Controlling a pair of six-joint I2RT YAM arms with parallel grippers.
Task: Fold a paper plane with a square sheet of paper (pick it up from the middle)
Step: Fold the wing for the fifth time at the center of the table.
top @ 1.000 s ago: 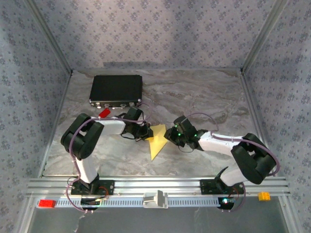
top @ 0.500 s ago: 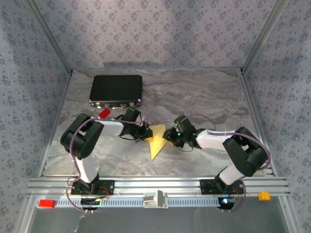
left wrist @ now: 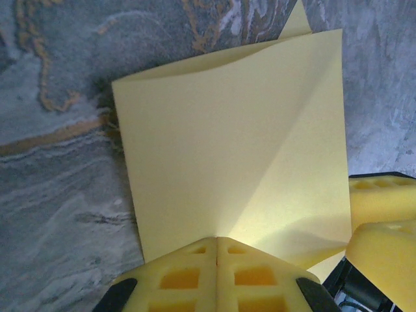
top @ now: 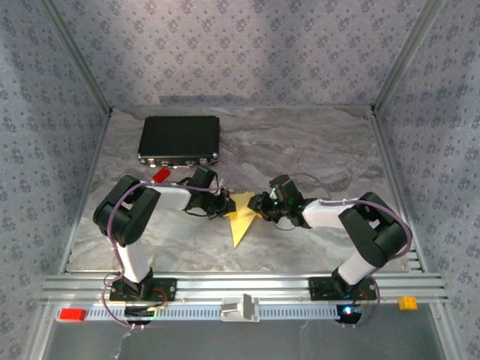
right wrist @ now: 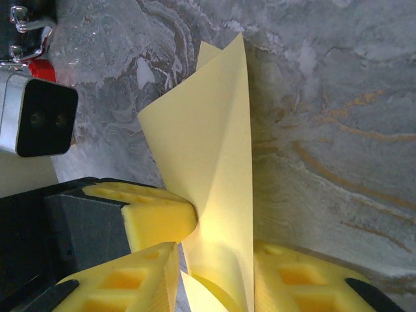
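Right jaws advanced; straddle creased matte-yellow paper [top: 241,217].

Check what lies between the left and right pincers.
The partly folded yellow sheet of paper spans the gap between left pincer and right pincer, in the top view.

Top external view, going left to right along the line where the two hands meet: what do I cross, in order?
small red brick → left hand → folded pale-yellow paper → right hand
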